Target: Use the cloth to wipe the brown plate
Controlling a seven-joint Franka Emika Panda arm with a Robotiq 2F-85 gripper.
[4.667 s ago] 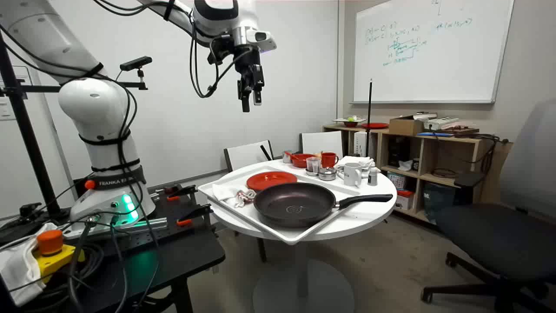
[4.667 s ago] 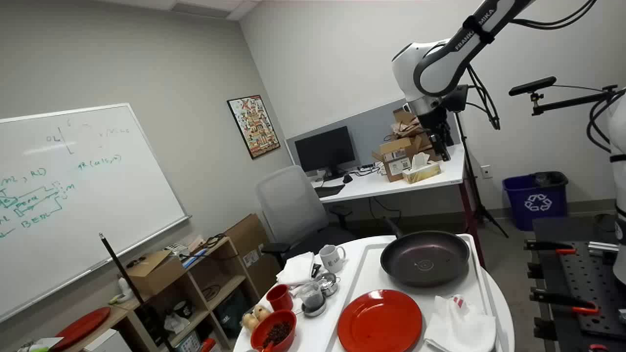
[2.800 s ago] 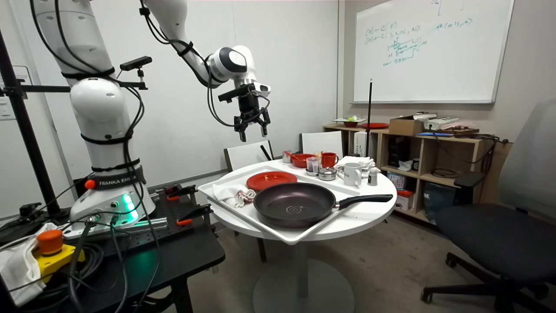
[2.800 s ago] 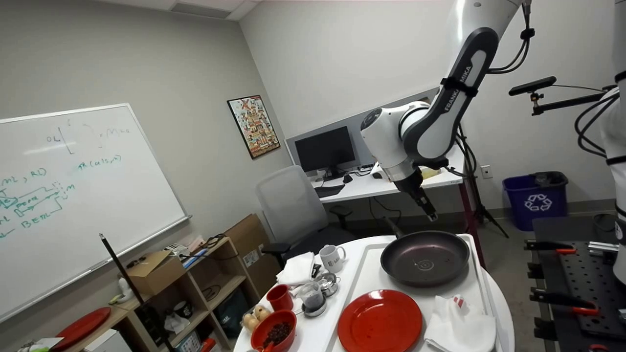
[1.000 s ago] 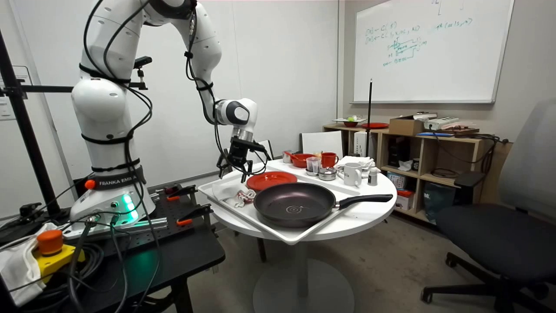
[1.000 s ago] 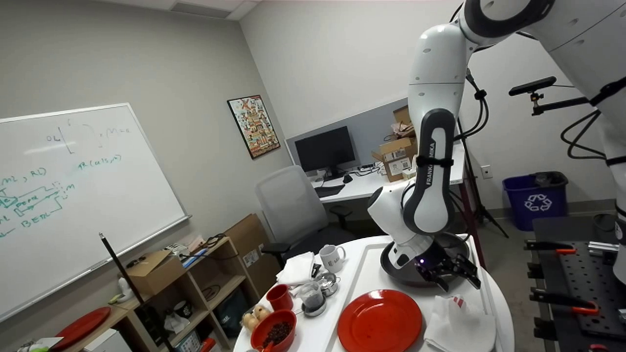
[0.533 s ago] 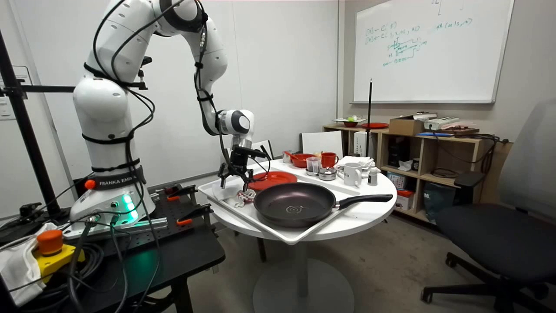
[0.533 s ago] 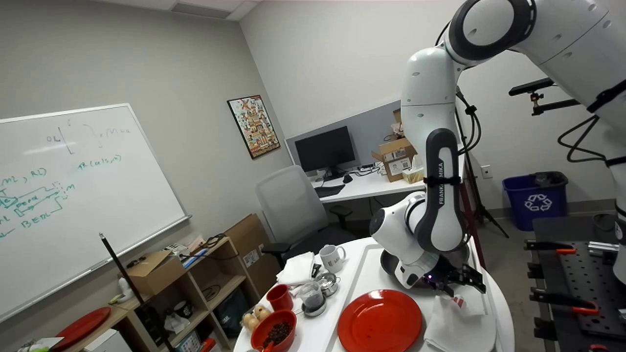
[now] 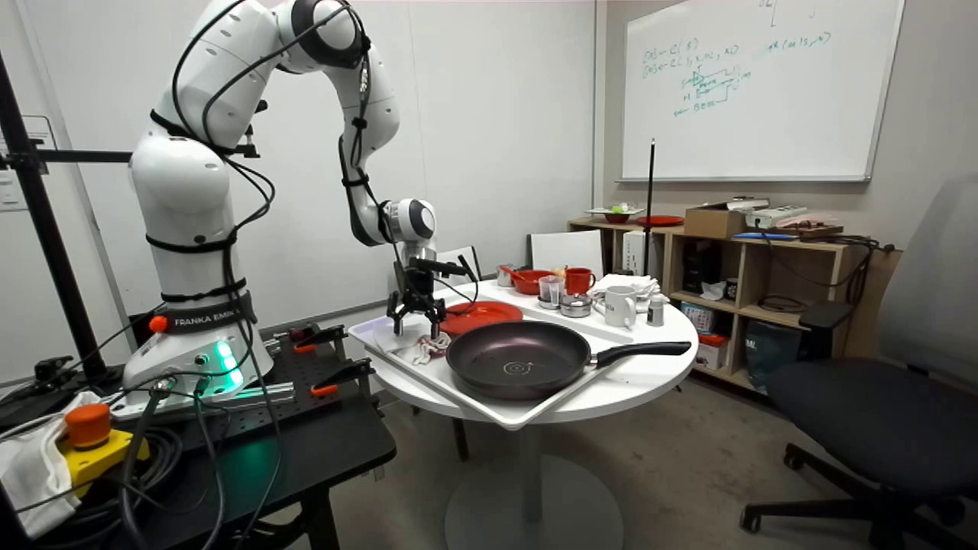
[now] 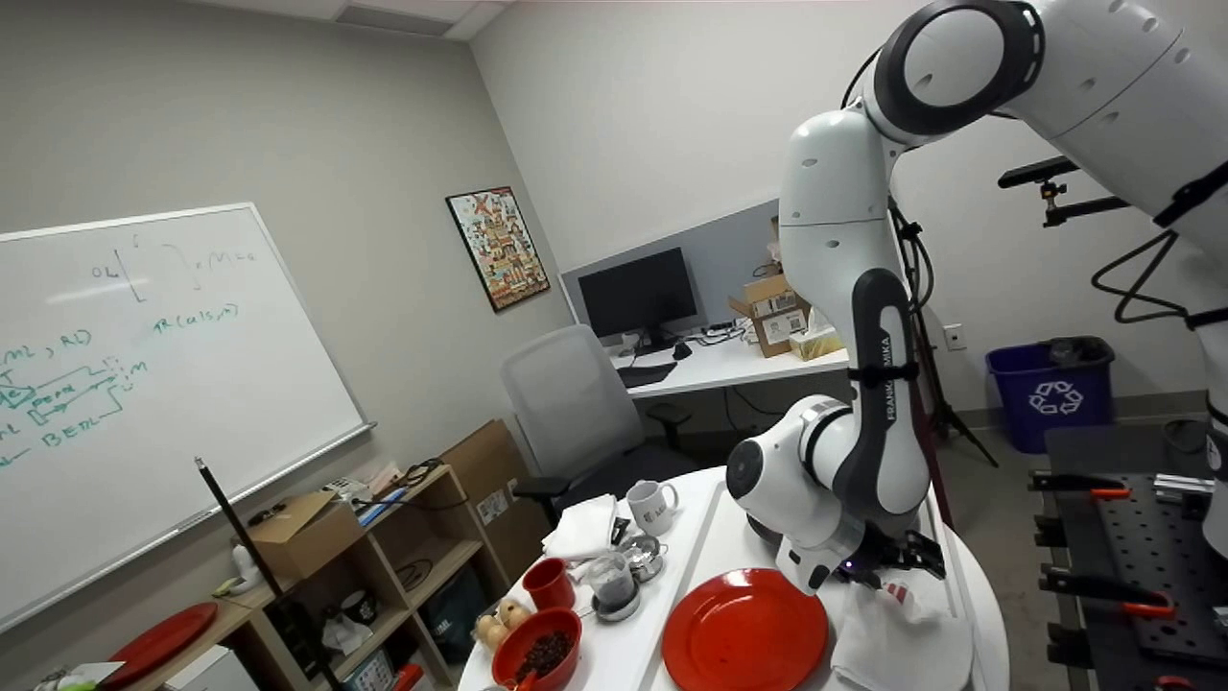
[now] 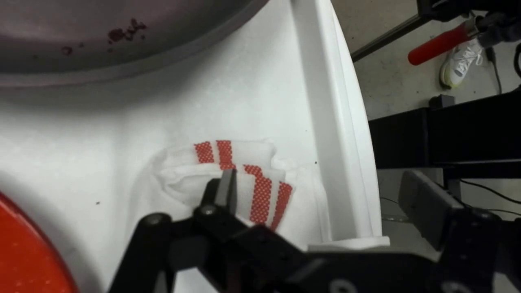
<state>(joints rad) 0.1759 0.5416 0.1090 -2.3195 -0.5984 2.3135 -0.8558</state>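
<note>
The red plate is a round red plate lying on the white tray; it also shows in an exterior view and at the left edge of the wrist view. The white cloth with red stripes lies crumpled on the tray beside the plate; it shows in both exterior views. My gripper is open and empty, pointing down over the cloth. In the wrist view one finger is over the stripes, the other beyond the tray's edge. I cannot tell whether a fingertip touches the cloth.
A black frying pan stands on the tray close to the cloth, its handle over the table's side. A grey mug, a red mug and a red bowl stand beyond the plate. The tray has a raised rim.
The arm has come down from high above the table to the cloth, and the gripper has turned. In the last half second it sinks slightly further. Cloth, plate and pan have not moved.
</note>
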